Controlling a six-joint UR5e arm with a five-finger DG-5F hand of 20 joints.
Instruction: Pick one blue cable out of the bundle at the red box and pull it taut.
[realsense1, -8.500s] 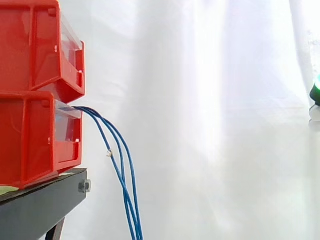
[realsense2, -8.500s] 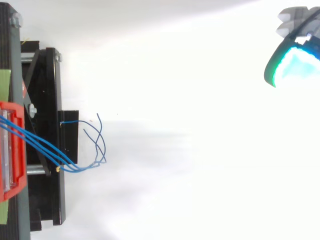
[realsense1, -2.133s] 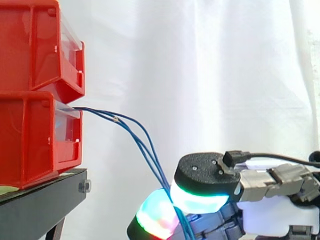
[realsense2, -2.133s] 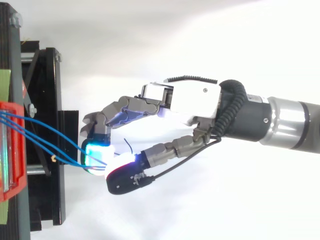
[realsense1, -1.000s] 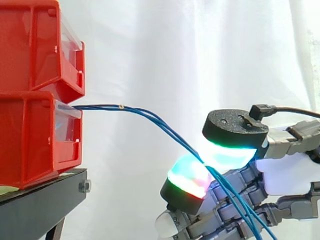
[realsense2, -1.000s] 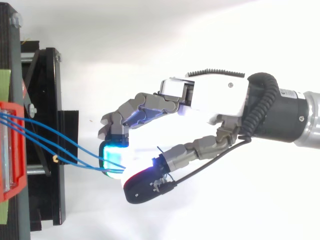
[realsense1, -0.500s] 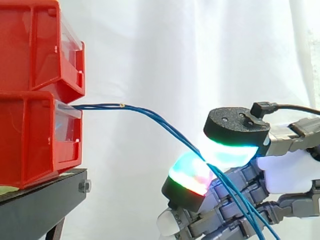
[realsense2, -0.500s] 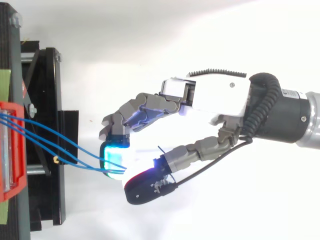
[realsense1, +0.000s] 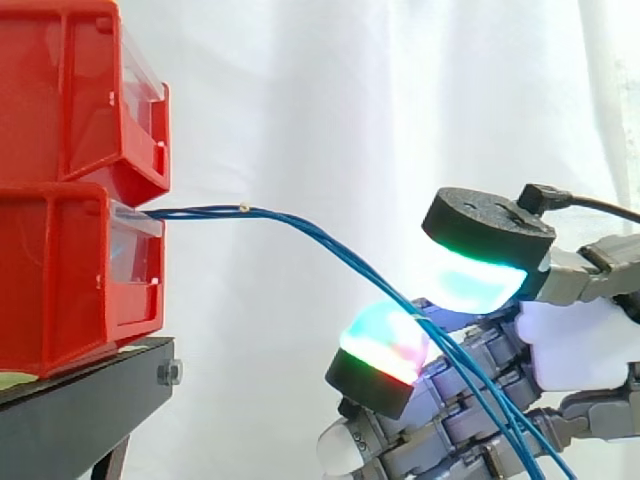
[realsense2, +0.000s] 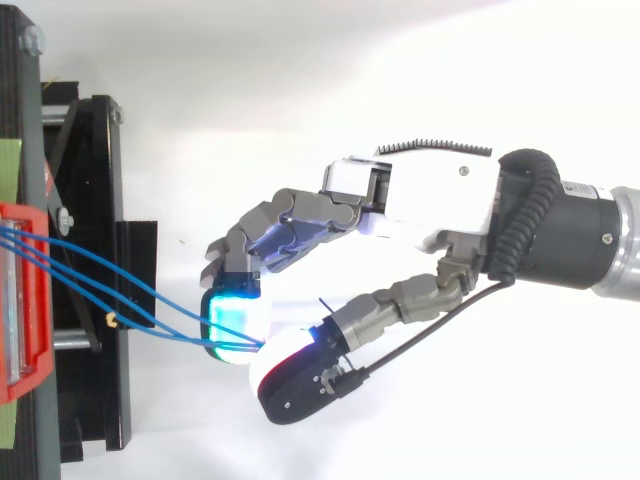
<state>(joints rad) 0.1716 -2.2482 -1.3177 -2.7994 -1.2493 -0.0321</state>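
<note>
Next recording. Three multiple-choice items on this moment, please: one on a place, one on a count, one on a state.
1. The blue cables leave: A the black stand's leg; B the lower red bin; C the curtain.
2. Red bins stacked: A one; B two; C three.
3. Between bin and hand the cables: A bend partway; B run dead straight; C lie coiled.
Key: B, they exit its front; B, the upper red bin sits on the lower; A, they run level, then slope down to the hand.
</note>
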